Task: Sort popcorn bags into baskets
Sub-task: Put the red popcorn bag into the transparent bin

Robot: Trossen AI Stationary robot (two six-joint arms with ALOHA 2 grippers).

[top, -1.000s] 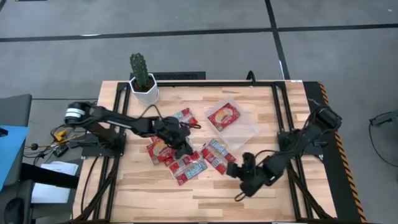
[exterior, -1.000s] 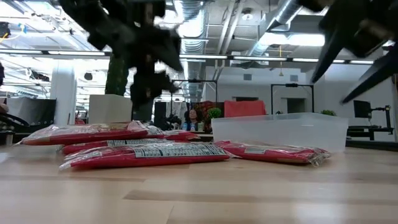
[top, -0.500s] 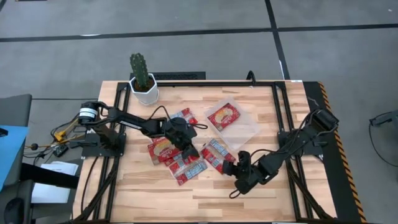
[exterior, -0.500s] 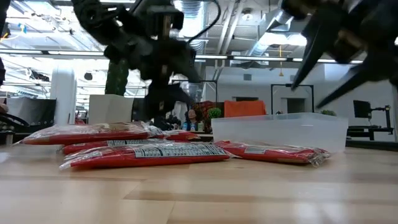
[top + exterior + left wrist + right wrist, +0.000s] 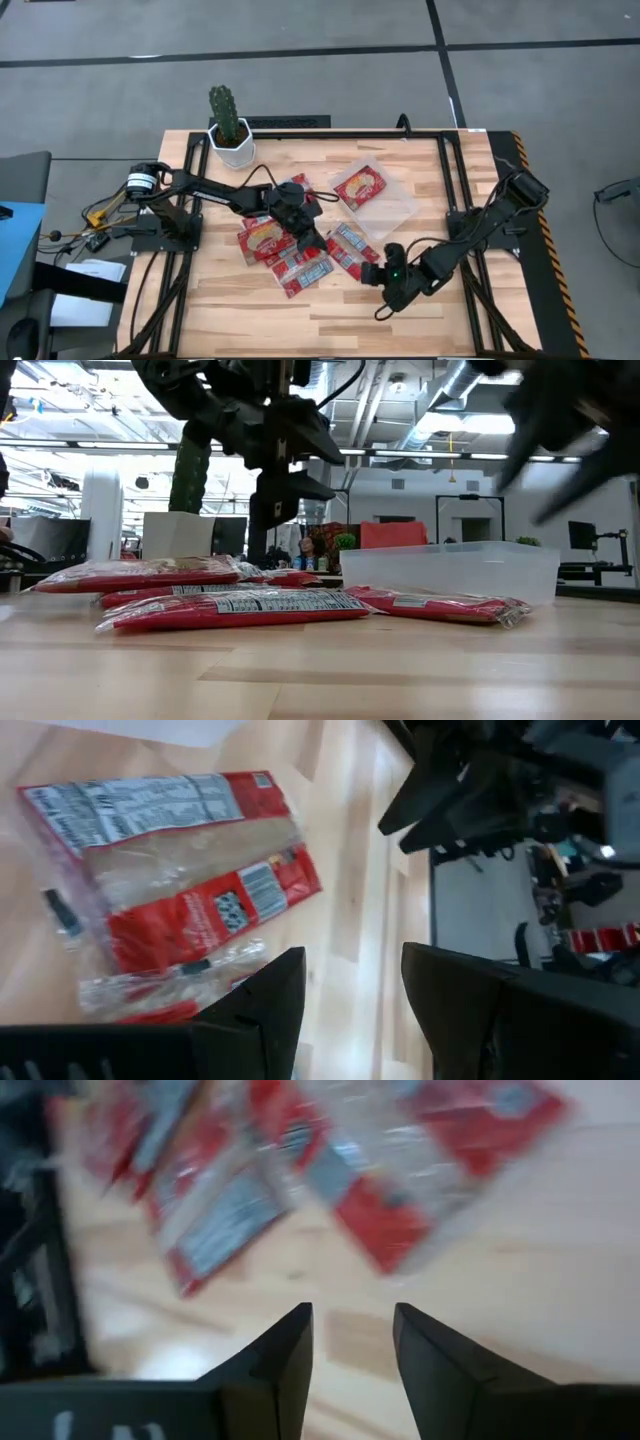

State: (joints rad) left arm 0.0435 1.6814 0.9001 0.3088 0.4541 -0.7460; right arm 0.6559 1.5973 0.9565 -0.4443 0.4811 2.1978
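Several red popcorn bags point(image 5: 298, 268) lie flat in a loose cluster at the table's middle. One more bag point(image 5: 359, 186) lies in the clear basket point(image 5: 398, 210) at the far right of the cluster. My left gripper point(image 5: 310, 238) hovers open over the cluster; the left wrist view shows bags point(image 5: 170, 850) below and nothing between the fingers around my left gripper point(image 5: 350, 990). My right gripper point(image 5: 375, 272) stands open just right of the nearest bag point(image 5: 350, 248), with bare wood under my right gripper point(image 5: 350, 1335).
A white pot with a cactus point(image 5: 230, 125) stands at the far left corner. Black frame rails point(image 5: 455, 180) run along the table's sides. In the low view the basket point(image 5: 450, 570) stands behind the bags point(image 5: 230, 608). Bare wood lies along the near edge.
My left gripper has gone toward the table's right edge over the cluster of bags, staying open and above them. The bags and the basket have kept their places.
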